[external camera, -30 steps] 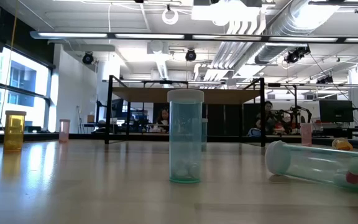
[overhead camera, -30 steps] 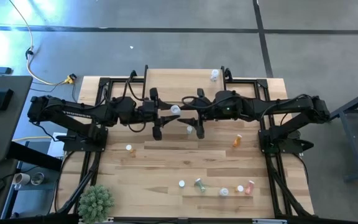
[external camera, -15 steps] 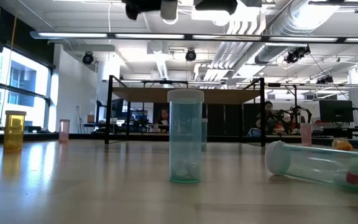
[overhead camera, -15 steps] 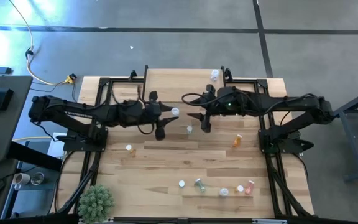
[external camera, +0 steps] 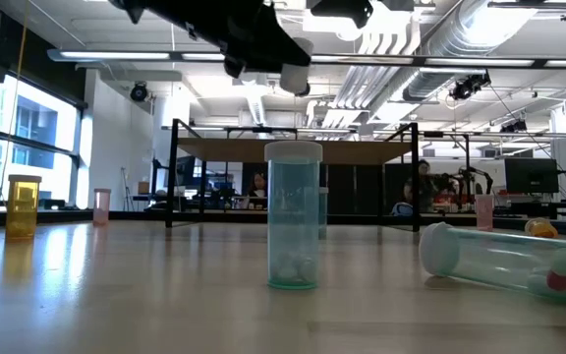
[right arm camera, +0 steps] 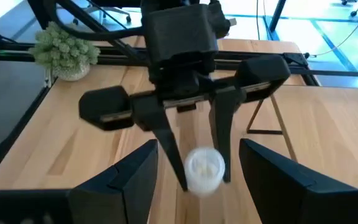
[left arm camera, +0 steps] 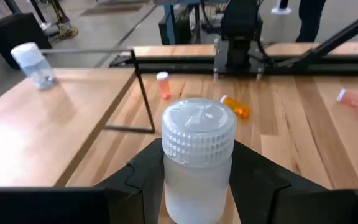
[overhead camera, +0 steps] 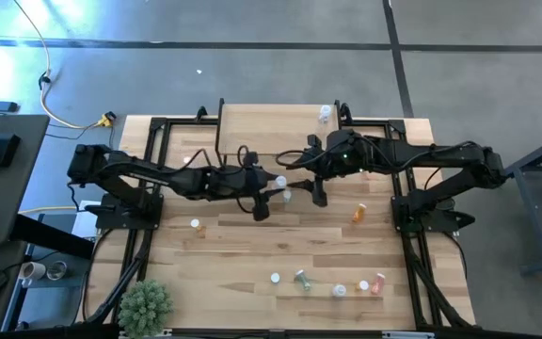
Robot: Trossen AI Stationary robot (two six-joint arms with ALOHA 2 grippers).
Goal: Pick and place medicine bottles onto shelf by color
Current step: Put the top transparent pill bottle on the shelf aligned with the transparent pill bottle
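a green bottle [external camera: 293, 214] stands nearest on the desk [overhead camera: 252, 250], a clear one [external camera: 504, 261] lying beside it. mid-desk, the left gripper [left arm camera: 197, 180] has its jaws pinching a clear white-capped bottle [left arm camera: 197, 158] in the air. the right gripper [overhead camera: 318, 186] faces it, jaws spread. behind, the shelf [overhead camera: 271, 127] carries 1 clear bottle [overhead camera: 325, 113].

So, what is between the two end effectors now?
The clear bottle with a white cap, gripped by the left end effector. The open right end effector faces it, with another bottle on the table between in the high view.
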